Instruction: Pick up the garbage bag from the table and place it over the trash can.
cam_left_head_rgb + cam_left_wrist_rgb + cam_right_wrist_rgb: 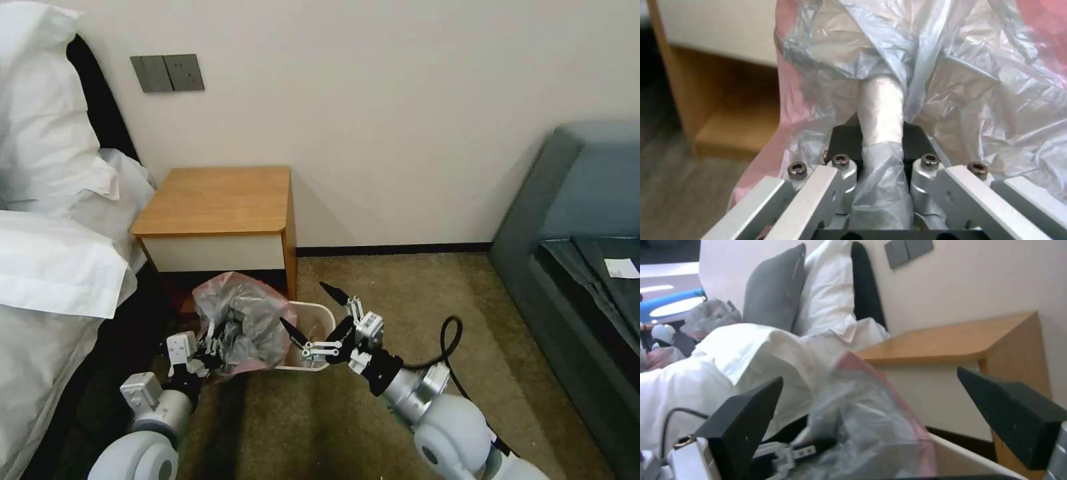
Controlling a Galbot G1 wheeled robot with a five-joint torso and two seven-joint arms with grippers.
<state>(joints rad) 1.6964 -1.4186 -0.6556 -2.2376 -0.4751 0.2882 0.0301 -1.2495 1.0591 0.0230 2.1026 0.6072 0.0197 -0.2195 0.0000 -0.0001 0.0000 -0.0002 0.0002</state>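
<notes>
The garbage bag [243,323], crinkled grey plastic with a pink rim, is draped over the left side of the trash can [319,308], whose cream rim shows to its right. My left gripper [210,343] is shut on a bunched fold of the bag [882,110], pinched between its black pads [846,141]. My right gripper [301,302] hangs open above the can's open right half, beside the bag [871,426]. Its fingers [746,420] stand wide apart with nothing between them. The table [217,200] stands just behind the can, its top bare.
A bed with white pillows [47,200] fills the left side. A grey sofa [580,220] runs along the right. Open carpet [413,287] lies between the can and the sofa. The wall is close behind the table.
</notes>
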